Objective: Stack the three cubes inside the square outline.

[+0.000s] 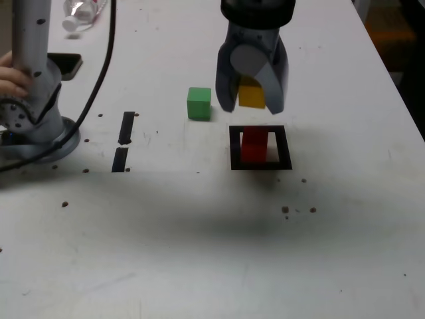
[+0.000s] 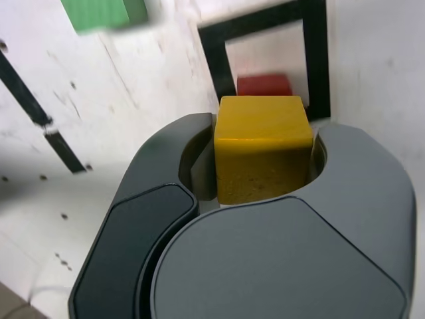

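Gripped between the dark jaws of the pincer (image 2: 264, 174), the yellow cube (image 2: 263, 149) sits mid-view in the wrist view, clamped on two opposite sides with its top face clear. No brand, label or writing can be read on any cube or on the arm.

Seen from the exterior view, the pincer (image 1: 252, 100) hangs above the desk (image 1: 199, 252) with the yellow cube (image 1: 252, 93) off the surface, just behind the square outline (image 1: 260, 147). The red cube (image 1: 253, 146) sits inside that black tape frame on its white centre. The green cube (image 1: 199, 103) rests on the desk outside the frame, toward the exterior view's left of it and apart from the other two.

Further to the exterior view's left lie two short black tape strips (image 1: 123, 139), one above the other. The arm's grey base (image 1: 33, 100) stands at that edge, with a person's hand (image 1: 13, 76) against it and a black cable (image 1: 99, 73) curving past. A clear plastic bottle (image 1: 81, 13) lies at the far edge, and a dark flat object (image 1: 66, 64) lies beside the base.

White and scuffed, the desk carries small brown specks (image 1: 297, 210) in front of the frame. A dim floor shows beyond its far right corner.
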